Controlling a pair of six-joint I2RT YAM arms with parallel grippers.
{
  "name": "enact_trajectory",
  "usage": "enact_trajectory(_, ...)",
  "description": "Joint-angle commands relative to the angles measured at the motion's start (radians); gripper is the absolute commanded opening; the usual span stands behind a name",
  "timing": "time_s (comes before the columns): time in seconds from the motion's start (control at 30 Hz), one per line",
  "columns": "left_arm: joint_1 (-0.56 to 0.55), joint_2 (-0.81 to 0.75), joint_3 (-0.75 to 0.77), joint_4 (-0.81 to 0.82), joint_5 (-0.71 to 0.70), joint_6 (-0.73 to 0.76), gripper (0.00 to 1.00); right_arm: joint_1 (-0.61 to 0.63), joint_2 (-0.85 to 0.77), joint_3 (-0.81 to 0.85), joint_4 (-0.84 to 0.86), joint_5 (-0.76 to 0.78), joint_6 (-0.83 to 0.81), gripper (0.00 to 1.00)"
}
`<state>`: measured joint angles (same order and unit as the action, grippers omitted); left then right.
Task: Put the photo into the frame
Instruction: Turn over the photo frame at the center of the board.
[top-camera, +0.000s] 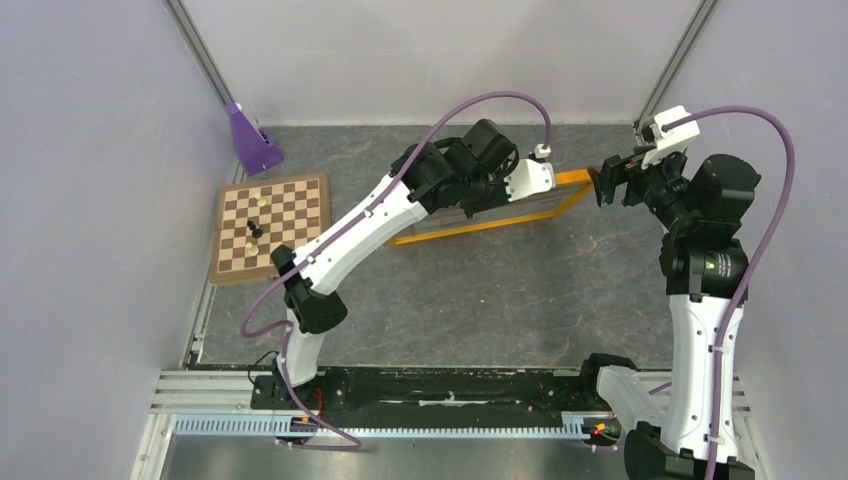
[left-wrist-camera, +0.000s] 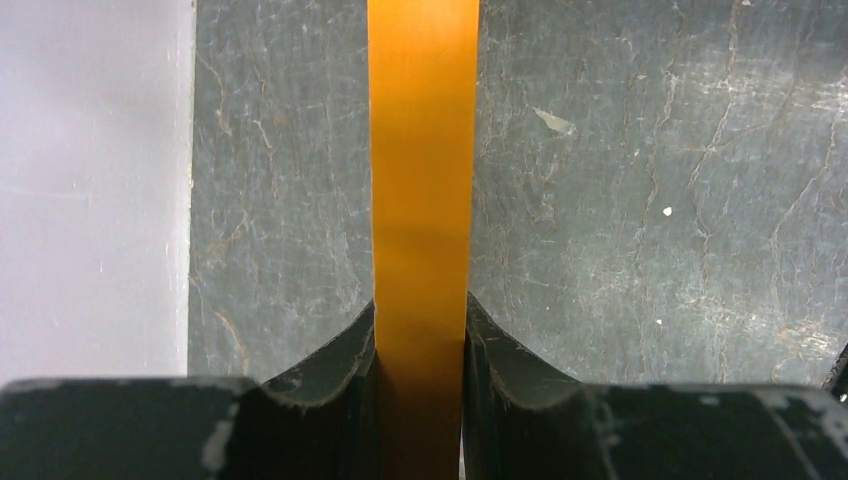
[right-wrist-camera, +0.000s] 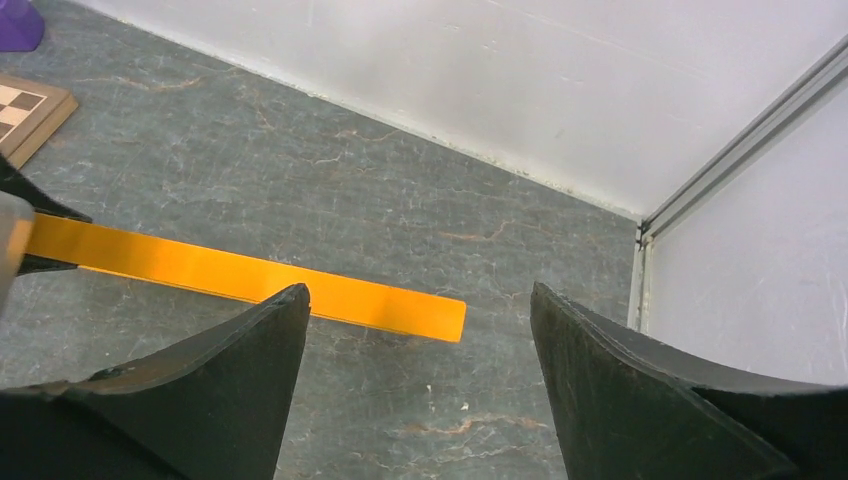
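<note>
Where the top view looks down over both arms, the frame (top-camera: 480, 226) is at the far middle of the grey tabletop (top-camera: 500, 300), its orange near rail running slantwise. It seems to stand on that rail and lean rather than lie flat, though the left arm covers too much of it to be sure. The left tool (top-camera: 548, 182) sits over the frame's far rail near the right corner, and the right tool (top-camera: 603, 186) hangs just beside that corner, pointing at it. To the left, well apart from the frame, lies a chessboard (top-camera: 290, 215) with a few pieces (top-camera: 255, 230) on it, and behind it a purple block (top-camera: 255, 145) stands by the back wall. In the left wrist view the left tool (left-wrist-camera: 420, 340) is clenched on the frame (left-wrist-camera: 420, 180): its two black fingers (left-wrist-camera: 330, 370) press against either side of the orange rail, which runs straight away from the camera with the tabletop beneath it. In the right wrist view the right tool (right-wrist-camera: 418, 292) is released, its fingers (right-wrist-camera: 620, 370) spread wide and clasping nothing. The frame (right-wrist-camera: 250, 275) crosses beyond the fingertips from the left, and the end of its rail shows in the gap between them. At the left edge of this view the left tool's dark fingers grip that rail, with a corner of the chessboard (right-wrist-camera: 25, 110) above them.
</note>
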<state>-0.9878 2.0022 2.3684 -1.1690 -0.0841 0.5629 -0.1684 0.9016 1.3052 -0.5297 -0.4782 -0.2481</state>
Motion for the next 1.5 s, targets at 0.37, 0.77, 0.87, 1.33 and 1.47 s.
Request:
enact_trajectory(0.37, -0.003, -0.201, 0.092, 0.123, -0.040, -0.206, 0.02, -0.002, -0.025, -0.114, 0.119, 0.039, 0.058, 0.83)
enact_trajectory(0.77, 0.009, -0.310, 0.035, 0.196, -0.044, -0.367, 0.02, -0.003, -0.068, -0.229, 0.201, 0.027, 0.118, 0.84)
enact_trajectory(0.87, 0.047, -0.342, 0.011, 0.227, -0.004, -0.481, 0.02, -0.003, -0.084, -0.246, 0.214, 0.031, 0.135, 0.84)
enact_trajectory(1.33, 0.138, -0.475, -0.300, 0.391, 0.129, -0.806, 0.03, -0.003, -0.090, -0.314, 0.223, 0.002, 0.185, 0.83)
enact_trajectory(1.47, 0.162, -0.490, -0.368, 0.429, 0.149, -0.879, 0.02, -0.002, -0.091, -0.336, 0.221, -0.004, 0.188, 0.83)
